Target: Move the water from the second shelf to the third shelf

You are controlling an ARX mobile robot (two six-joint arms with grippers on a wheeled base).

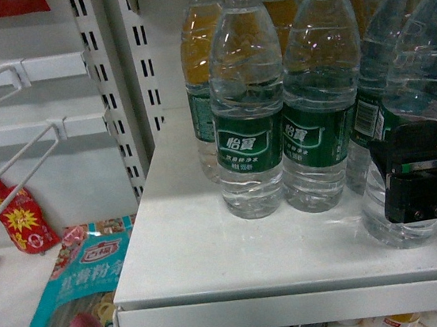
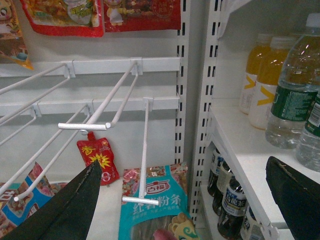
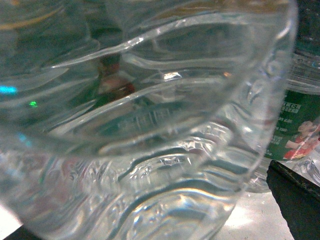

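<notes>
Jaws of the right gripper [image 1: 411,176] stand on either side of the water [image 1: 416,115], the bottle at four o'clock on the white shelf [image 1: 213,252]; whether they press it or merely bracket it cannot be told. Jaws of the left gripper [image 2: 200,200] hang wide apart with nothing between them, off by the wire hooks [image 2: 95,125]. Two more green-labelled bottles [image 1: 283,108] stand near twelve o'clock, orange drinks [image 1: 200,46] behind. By the look of it the grasp is the step in hand; next comes a firm squeeze, then a straight lift clear of the neighbours
</notes>
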